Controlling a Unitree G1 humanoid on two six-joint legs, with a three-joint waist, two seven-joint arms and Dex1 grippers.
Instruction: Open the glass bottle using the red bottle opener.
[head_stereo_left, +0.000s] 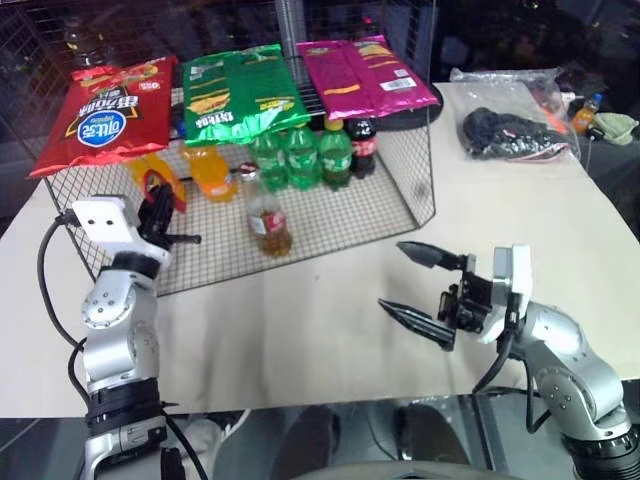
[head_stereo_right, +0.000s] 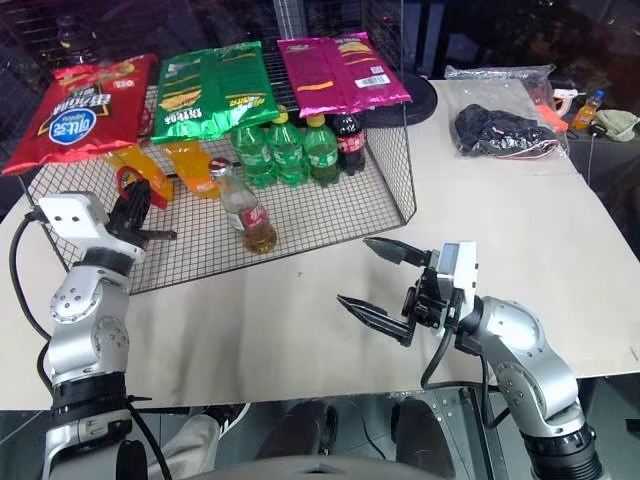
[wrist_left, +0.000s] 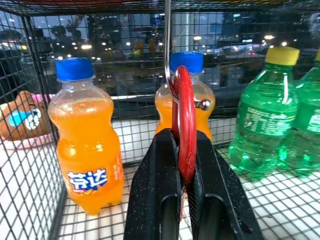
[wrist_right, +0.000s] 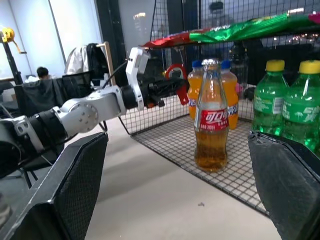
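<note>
The glass bottle stands upright on the wire rack's floor, amber liquid inside, red-and-white label, metal cap on. The red bottle opener hangs by its loop head from a metal hook inside the rack. My left gripper is shut on the opener's lower part, to the left of the bottle and apart from it. My right gripper stands open over the table in front of the rack, pointing towards the bottle, nothing between its fingers.
Orange soda bottles, green soda bottles and a dark cola bottle stand at the back of the wire rack. Snack bags lie on top of the rack. A plastic bag lies on the table's far right.
</note>
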